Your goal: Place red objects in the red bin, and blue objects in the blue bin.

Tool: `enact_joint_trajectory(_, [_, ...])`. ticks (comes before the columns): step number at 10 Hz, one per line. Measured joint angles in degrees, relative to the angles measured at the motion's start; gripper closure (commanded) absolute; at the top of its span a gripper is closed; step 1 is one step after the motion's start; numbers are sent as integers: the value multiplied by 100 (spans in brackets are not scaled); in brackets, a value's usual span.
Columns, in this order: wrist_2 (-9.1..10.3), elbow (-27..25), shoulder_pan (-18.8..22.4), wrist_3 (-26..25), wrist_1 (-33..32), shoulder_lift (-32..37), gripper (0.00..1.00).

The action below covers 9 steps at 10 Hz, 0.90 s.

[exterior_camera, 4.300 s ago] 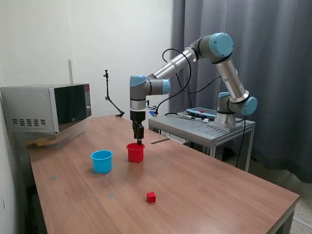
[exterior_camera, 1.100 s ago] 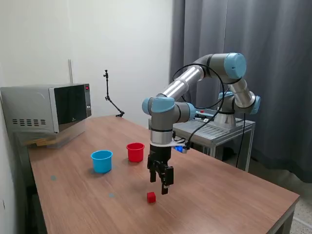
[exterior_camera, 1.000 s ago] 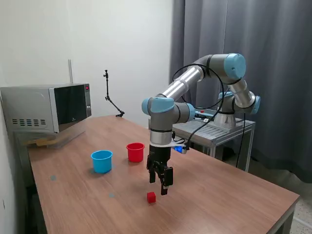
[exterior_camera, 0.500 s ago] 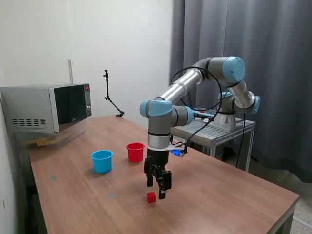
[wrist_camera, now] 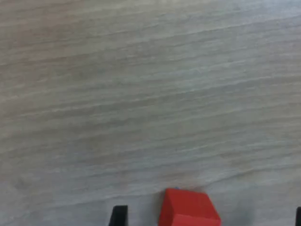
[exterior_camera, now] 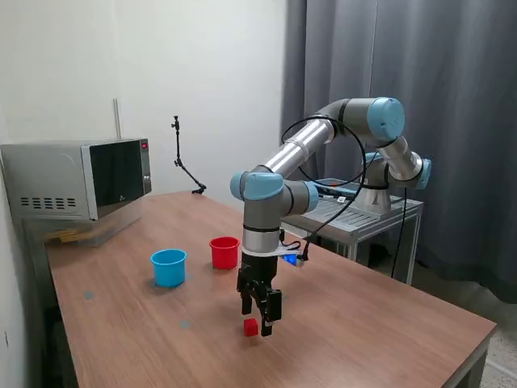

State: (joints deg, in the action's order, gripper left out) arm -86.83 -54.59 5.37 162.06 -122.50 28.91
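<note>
Your claw point(exterior_camera: 257, 317) hangs w/ jaws spread, nothing held, just above the red cube point(exterior_camera: 251, 326) on the table point(exterior_camera: 388, 323). In wrist view the cube point(wrist_camera: 189, 209) sits btwn the fingers point(wrist_camera: 119, 215), untouched. Red bin point(exterior_camera: 224, 252) is at approx 11 o'clock from the cube, blue bin point(exterior_camera: 169, 267) approx 10 o'clock.

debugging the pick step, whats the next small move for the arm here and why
Probably a short straight descent, then close. The end effector hangs open just above the red cube, which sits alone on the table. In the wrist view the cube lies between the fingertips but nearer one than the other, so a slight sideways centring may help before closing.
</note>
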Motion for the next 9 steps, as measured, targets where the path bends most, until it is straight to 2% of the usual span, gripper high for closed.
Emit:
enact_joint_trajectory(4, [-56,123,-10,-104,6,-59,0])
enact_joint_trajectory(9, [-144,134,-43,-496,26,-86,0])
